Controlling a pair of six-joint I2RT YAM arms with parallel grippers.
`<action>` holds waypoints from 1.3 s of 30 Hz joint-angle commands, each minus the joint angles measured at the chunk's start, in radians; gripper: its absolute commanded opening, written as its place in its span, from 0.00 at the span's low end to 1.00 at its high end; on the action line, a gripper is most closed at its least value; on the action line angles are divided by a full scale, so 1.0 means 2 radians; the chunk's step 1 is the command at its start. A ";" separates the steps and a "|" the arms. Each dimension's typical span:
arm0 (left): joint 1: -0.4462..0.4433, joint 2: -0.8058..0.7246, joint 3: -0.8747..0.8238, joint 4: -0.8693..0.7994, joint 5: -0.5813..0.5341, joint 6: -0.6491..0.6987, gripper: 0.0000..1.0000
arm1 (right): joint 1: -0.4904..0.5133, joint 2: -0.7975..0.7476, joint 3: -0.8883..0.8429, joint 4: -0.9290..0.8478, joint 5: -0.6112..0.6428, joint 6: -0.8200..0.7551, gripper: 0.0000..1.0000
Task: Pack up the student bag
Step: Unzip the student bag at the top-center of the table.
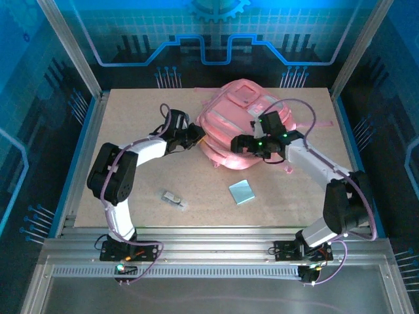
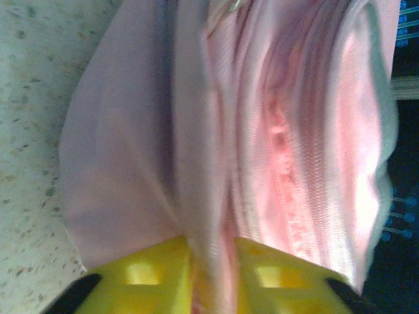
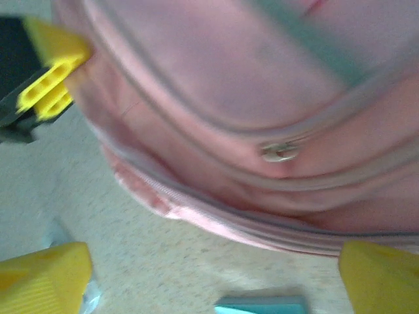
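the left fingers are clenched on a fold of the bag. in the left wrist view a ridge of pink cloth runs down between the two yellow fingers and touches both, with only a narrow gap filled by the cloth. from above, the left arm reaches in to the bag's left edge, and its tip meets the fabric there. in the right wrist view one yellow finger of that arm shows at the upper left, pressed against the bag's side.

the right fingers are released and spread wide, one at each lower corner of the right wrist view. between them is bare counter, and they touch nothing. they hover just in front of the bag's lower seam. from above, the right arm bends in to the bag's near side.

the bag lies on the counter toward the back middle, between the two arms, with its lighter front pockets facing up. a small silver zip pull sits on a curved zip line across its front.

a teal card lies flat on the counter near the bag's front, apart from it. a small grey thing lies well apart to the left. it is too small to make out, and any print on it cannot be read.
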 commanded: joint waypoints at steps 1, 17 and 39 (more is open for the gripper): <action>0.004 -0.055 0.044 -0.079 -0.011 0.100 0.36 | -0.044 -0.009 0.016 -0.012 0.051 0.018 0.83; -0.139 -0.030 0.115 -0.167 -0.110 0.288 0.65 | -0.062 0.126 0.059 0.125 -0.035 0.119 0.29; -0.185 0.100 0.223 -0.185 -0.238 0.345 0.59 | -0.029 0.113 0.109 0.131 -0.076 0.172 0.00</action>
